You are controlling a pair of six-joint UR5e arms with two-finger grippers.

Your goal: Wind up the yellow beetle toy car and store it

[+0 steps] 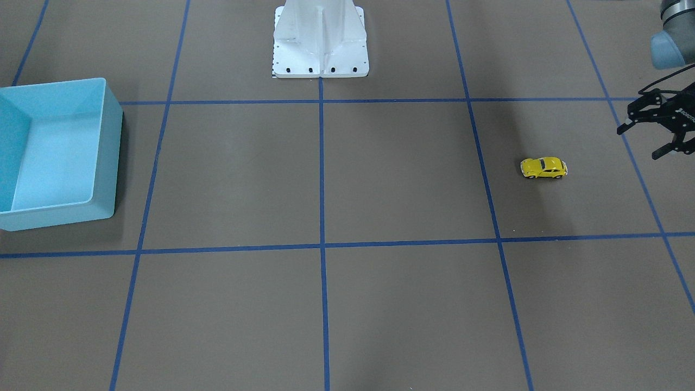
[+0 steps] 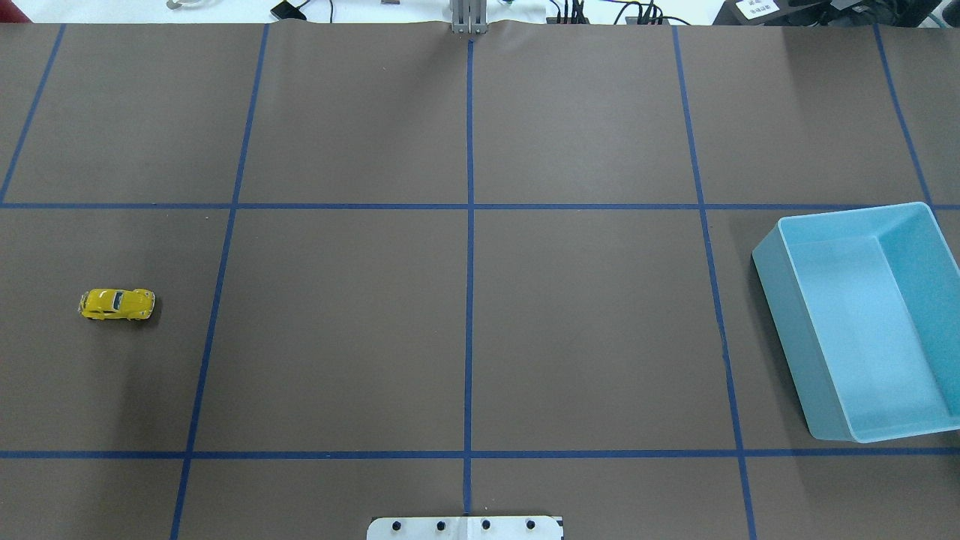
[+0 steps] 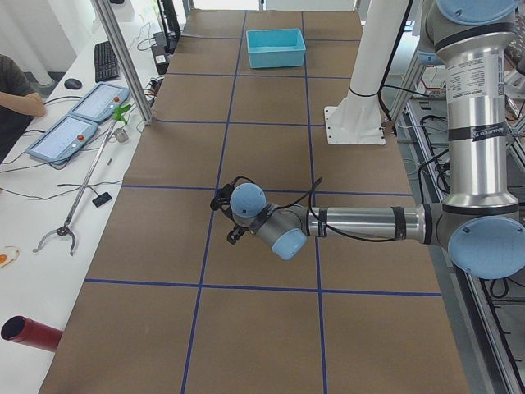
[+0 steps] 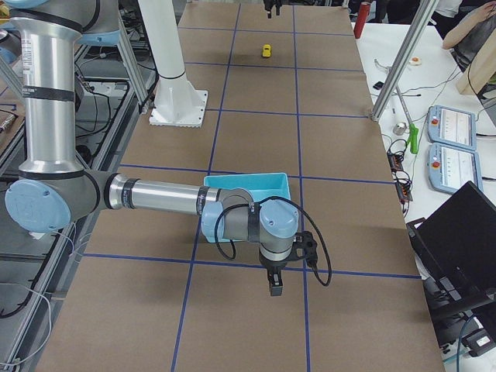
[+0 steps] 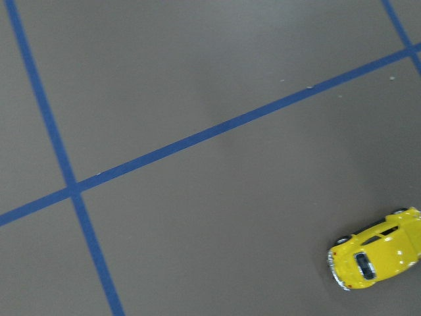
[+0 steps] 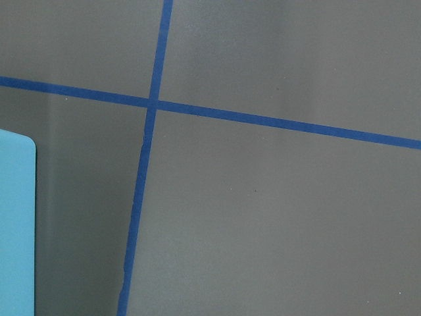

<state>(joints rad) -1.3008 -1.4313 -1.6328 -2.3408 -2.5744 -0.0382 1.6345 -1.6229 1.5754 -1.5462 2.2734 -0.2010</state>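
Note:
The yellow beetle toy car (image 1: 544, 168) stands on its wheels on the brown table, alone in its tape square; it also shows in the overhead view (image 2: 117, 304), far off in the exterior right view (image 4: 266, 51) and at the lower right of the left wrist view (image 5: 378, 257). My left gripper (image 1: 640, 142) hovers open and empty beside the car, apart from it. The light blue bin (image 1: 106, 157) sits empty at the opposite end of the table (image 2: 780, 315). My right gripper (image 4: 275, 283) hangs near the bin; it is open.
The white robot pedestal (image 1: 320, 41) stands at the table's middle edge. Blue tape lines (image 2: 469, 262) divide the table into squares. Beyond the far long edge are pendants (image 3: 82, 119), a grabber tool (image 3: 78, 205) and an operator's arm (image 3: 20, 98).

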